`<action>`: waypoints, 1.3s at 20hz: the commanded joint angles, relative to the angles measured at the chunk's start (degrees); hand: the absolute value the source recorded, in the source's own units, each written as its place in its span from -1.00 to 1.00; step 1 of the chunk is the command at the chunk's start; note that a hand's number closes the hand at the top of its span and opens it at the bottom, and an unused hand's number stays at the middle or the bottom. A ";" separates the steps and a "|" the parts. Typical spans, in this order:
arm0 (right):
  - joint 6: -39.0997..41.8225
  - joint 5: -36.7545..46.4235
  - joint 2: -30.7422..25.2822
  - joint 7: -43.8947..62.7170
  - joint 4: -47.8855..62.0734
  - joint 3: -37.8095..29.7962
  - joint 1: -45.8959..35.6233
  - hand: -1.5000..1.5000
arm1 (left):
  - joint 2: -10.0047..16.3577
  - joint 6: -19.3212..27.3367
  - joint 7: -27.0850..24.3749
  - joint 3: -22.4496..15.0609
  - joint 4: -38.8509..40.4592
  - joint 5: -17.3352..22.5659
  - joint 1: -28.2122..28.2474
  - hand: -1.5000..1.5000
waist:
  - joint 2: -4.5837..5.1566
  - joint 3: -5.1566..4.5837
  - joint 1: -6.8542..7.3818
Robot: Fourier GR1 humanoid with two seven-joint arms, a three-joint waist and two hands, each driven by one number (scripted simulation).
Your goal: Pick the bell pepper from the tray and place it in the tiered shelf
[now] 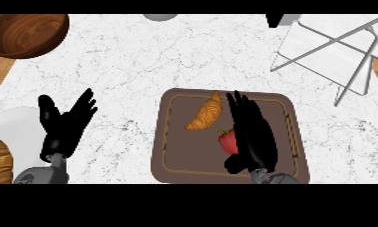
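Observation:
A red bell pepper (227, 141) lies on the brown tray (177, 156), near its right middle. My right hand (252, 133) is over the tray with straight fingers pointing away from me; its palm side is against the pepper's right side and its thumb sits just below the pepper. Part of the pepper is hidden behind the hand. The tiered shelf (328, 51), white with grey wire legs, stands at the upper right of the counter. My left hand (66, 123) rests open at the left, fingers up, away from the tray.
A croissant (206, 112) lies on the tray's upper part, left of my right fingers. A wooden bowl (29, 33) sits at the upper left. A white plate (18, 136) is at the left edge, with a brown item (4, 161) below it.

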 commanded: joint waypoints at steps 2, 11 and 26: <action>-2.56 -0.65 1.34 -6.47 5.84 -4.14 -1.27 -1.00 | -1.11 -2.03 -1.51 1.34 -1.33 -0.39 2.77 0.00 | 0.00 0.00 0.09; 7.96 4.90 -0.43 -8.75 14.44 3.23 -6.35 1.00 | -1.94 -0.91 0.30 0.73 -1.36 -2.36 0.51 0.00 | 0.16 -0.08 0.84; -4.50 0.52 5.24 -11.71 1.70 -1.39 1.95 1.00 | -1.59 -2.36 -0.33 2.65 -0.91 -2.65 1.39 0.00 | -0.04 -0.01 -0.21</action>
